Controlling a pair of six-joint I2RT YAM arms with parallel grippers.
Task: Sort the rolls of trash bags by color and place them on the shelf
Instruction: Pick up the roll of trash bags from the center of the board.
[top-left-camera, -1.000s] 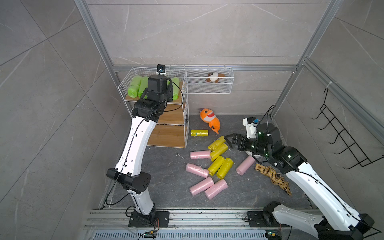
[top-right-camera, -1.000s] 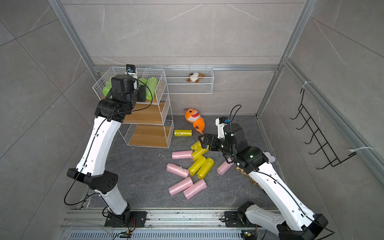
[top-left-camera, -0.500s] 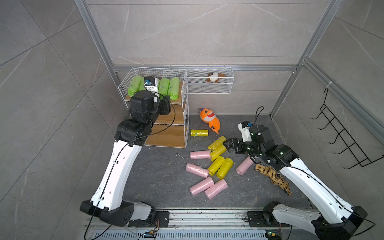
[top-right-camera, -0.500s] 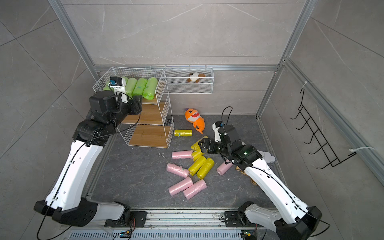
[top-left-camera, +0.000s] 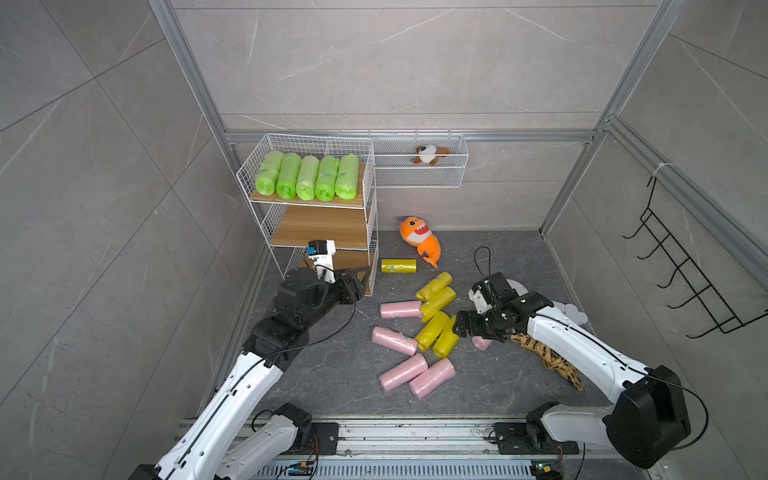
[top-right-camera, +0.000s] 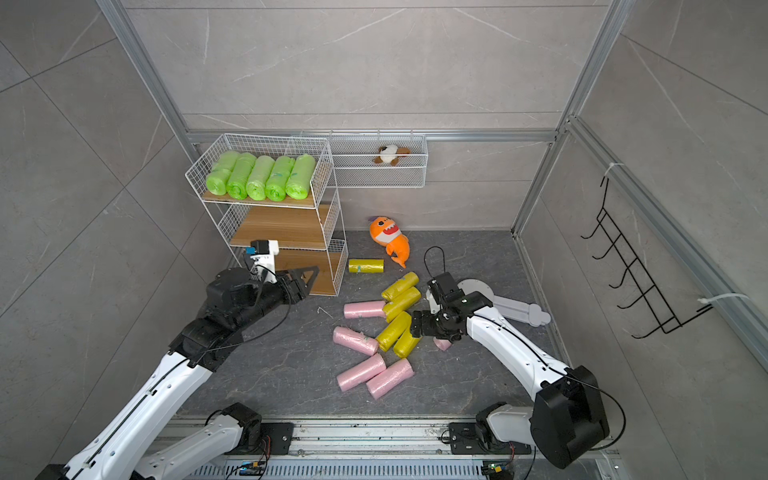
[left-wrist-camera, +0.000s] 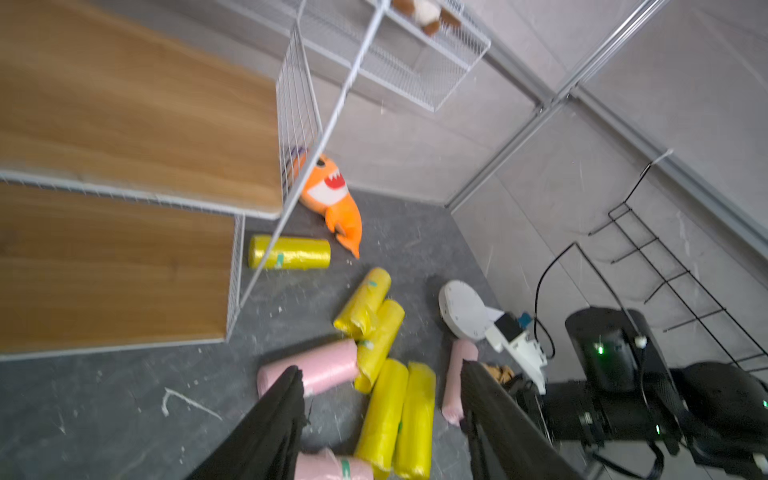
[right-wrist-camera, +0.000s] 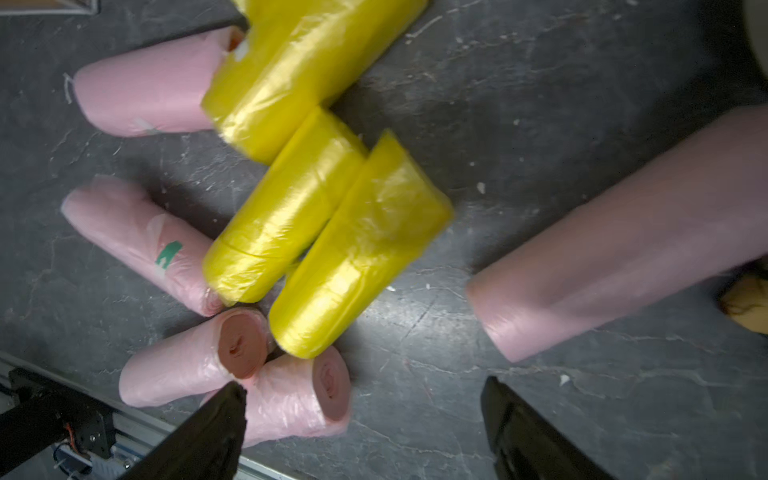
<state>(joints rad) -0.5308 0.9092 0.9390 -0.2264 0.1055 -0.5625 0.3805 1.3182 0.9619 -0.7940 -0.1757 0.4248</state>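
Veined dark stone floor (top-left-camera: 332, 374) bears crinkly cylindrical yellow rolls (top-left-camera: 438, 303) and pink rolls (top-left-camera: 401, 309).

No text legible; green marks (right-wrist-camera: 168, 253) on pink rolls (right-wrist-camera: 137, 232) are unreadable.

Five lime-green crinkly plastic rolls (top-left-camera: 307, 176) are glowing against the light-wood boards of the white wire-grid shelf (top-left-camera: 320, 226). Yellow plastic rolls (top-left-camera: 438, 302) and pale pink plastic rolls (top-left-camera: 401, 309) are standing out on the dark grey, pale-veined floor (top-left-camera: 332, 382). One pink roll is showing a teal label mark (right-wrist-camera: 168, 253). The orange plush shark (top-left-camera: 419, 241) is showing a white belly. A soft band (top-left-camera: 548, 357) is showing tan with dark spots.
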